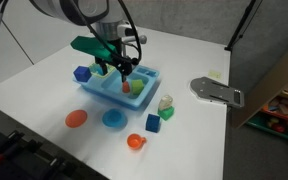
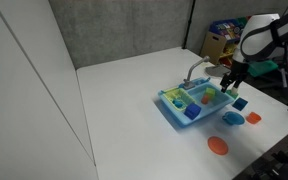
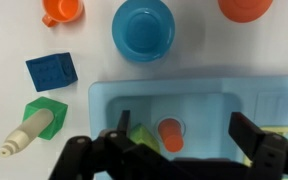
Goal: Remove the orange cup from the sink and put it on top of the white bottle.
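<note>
The orange cup [image 3: 170,133] lies in the basin of the light-blue sink [image 3: 104,100], beside a green piece [image 3: 142,135]. My gripper [image 3: 184,136] hangs well above the basin, open, over the cup and not touching it. In an exterior view the gripper [image 1: 124,72] is high over the sink [image 1: 96,92], and the cup [image 1: 125,86] shows as a red spot under it. The white bottle [image 3: 26,133] is outside the sink on top of the green cube [image 3: 46,110]; it also shows in an exterior view [image 1: 165,102].
Outside the sink lie a blue cube [image 3: 52,70], a blue bowl [image 3: 143,27], an orange handled piece [image 3: 62,10] and an orange disc [image 3: 246,8]. Another blue cube [image 1: 82,73] sits on the sink's rim. A grey flat metal part [image 1: 216,91] lies near the table edge. The faucet [image 2: 194,72] rises at the sink's end.
</note>
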`<state>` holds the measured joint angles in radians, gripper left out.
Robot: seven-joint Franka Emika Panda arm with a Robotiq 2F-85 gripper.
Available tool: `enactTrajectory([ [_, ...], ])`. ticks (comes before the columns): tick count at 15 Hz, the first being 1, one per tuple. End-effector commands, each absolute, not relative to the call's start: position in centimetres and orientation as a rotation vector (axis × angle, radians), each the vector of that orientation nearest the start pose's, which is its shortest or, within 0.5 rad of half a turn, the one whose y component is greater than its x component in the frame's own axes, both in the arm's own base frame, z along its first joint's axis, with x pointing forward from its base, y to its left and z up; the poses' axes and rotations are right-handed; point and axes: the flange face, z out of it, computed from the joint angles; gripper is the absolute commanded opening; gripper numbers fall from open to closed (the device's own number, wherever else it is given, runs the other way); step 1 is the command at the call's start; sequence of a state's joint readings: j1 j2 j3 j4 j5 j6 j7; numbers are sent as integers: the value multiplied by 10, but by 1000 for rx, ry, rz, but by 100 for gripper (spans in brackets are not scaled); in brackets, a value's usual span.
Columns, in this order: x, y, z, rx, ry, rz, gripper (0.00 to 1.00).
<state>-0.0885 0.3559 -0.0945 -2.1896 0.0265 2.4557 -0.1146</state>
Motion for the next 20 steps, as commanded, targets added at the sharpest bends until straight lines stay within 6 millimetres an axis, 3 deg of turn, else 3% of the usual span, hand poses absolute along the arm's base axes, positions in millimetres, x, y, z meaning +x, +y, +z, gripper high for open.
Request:
enactTrajectory([
  [1, 568, -90, 199, -3138, 92, 135, 100],
  [8, 606, -85, 155, -3153, 63, 113, 100],
  [15, 624, -79, 110, -3142, 27, 140, 100],
  [20, 634, -78, 95, -3133, 22, 138, 100],
])
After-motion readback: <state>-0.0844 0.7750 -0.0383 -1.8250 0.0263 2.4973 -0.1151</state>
